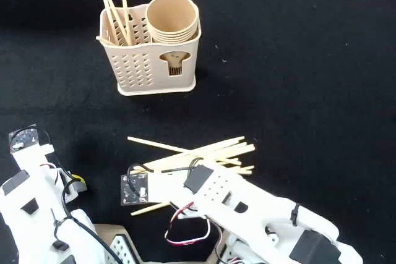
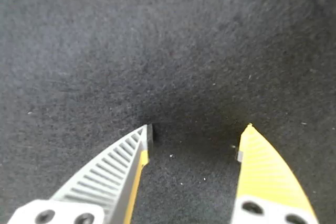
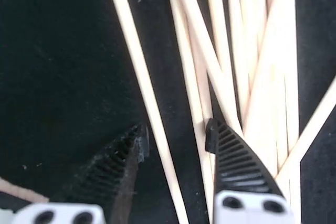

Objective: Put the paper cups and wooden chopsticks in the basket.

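Bright, even light falls on the matte black cloth [image 1: 309, 91]. A soft dark shadow pools just ahead of the left gripper [image 2: 199, 127], while the wooden chopsticks [image 3: 247, 66] glow pale, nearly washed out.

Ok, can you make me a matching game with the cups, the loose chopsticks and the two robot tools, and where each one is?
Things:
1. stack of tan paper cups
2. loose pile of pale wooden chopsticks
3. left yellow-and-grey tool
4. right black tool

Places:
A. open, astride one chopstick of the pile
B. lying on the black table cloth
C. open over a bare patch of the cloth
D. standing in the beige perforated plastic basket

Pairs: 1-D, 2-B, 3-C, 4-A.
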